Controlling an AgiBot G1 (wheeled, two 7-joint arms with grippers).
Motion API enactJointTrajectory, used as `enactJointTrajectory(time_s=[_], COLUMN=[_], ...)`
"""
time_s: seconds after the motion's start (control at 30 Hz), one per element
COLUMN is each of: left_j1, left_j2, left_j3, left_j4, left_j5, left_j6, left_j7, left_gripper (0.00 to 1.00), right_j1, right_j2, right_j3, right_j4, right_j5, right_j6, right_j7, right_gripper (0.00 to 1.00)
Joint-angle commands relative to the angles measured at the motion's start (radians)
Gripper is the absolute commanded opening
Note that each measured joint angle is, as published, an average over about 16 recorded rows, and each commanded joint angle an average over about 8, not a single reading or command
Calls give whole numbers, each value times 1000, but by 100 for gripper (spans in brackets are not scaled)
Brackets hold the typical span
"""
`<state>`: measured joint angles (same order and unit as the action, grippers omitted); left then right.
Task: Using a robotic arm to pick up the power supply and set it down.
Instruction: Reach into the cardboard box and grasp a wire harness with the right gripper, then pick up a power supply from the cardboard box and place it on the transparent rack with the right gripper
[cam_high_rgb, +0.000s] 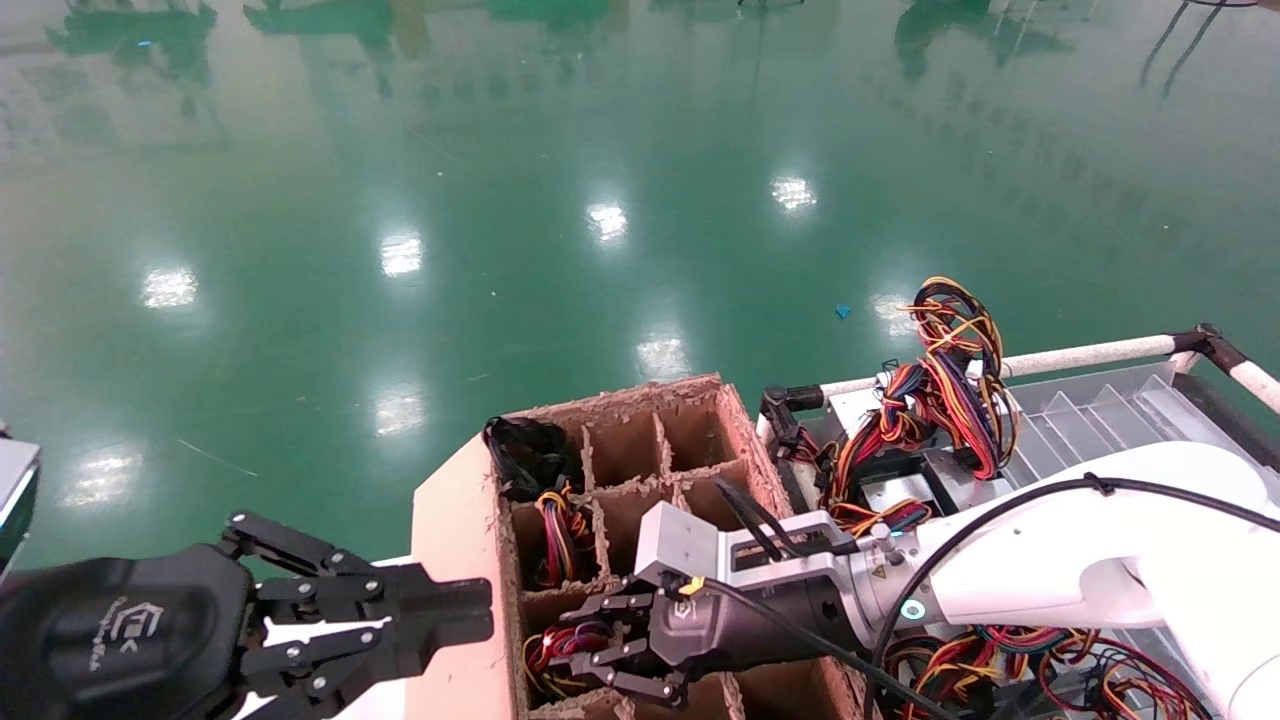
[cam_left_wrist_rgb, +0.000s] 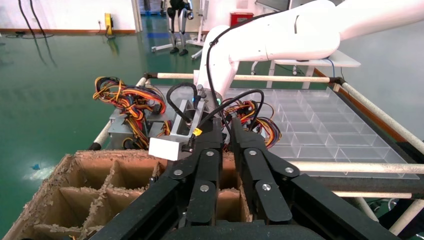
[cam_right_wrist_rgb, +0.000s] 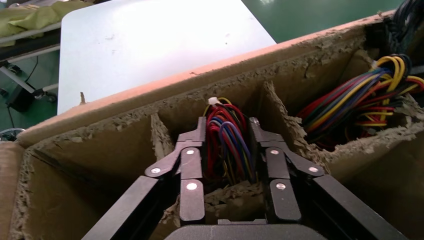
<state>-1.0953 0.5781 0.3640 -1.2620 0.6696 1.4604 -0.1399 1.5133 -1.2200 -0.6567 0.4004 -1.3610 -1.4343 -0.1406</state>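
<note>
Down in a cell of the brown cardboard divider box, right gripper straddles the power supply's red-blue-yellow wire bundle, jaws narrow-open. Wires floppy, body probably heavy; grab the bundle low. Left gripper parked, nearly closed.

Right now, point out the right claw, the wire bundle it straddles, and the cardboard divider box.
right claw (cam_right_wrist_rgb: 232, 127), right wrist view, midway between its fingertips.
wire bundle (cam_right_wrist_rgb: 229, 140), right wrist view, on the red and blue loops.
cardboard divider box (cam_high_rgb: 455, 520), head view, on its near outer wall.
</note>
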Motion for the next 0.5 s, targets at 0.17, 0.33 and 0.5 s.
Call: enactJointTrajectory(time_s=[0.17, 0.33, 0.5], left_j1=[0, 0, 0], left_j2=[0, 0, 0], left_j3=[0, 0, 0], left_j4=[0, 0, 0], left_j5=[0, 0, 0], left_j6=[0, 0, 0], left_j7=[0, 0, 0], left_gripper=[100, 100, 100], right_j1=[11, 17, 25], right_j2=[-6, -4, 4], right_j3=[0, 5, 14], right_j4=[-40, -67, -91], right_j5=[0, 10, 27], right_j6=[-10, -31, -57], right_j7=[-22, -37, -50], right_gripper=[0, 0, 0])
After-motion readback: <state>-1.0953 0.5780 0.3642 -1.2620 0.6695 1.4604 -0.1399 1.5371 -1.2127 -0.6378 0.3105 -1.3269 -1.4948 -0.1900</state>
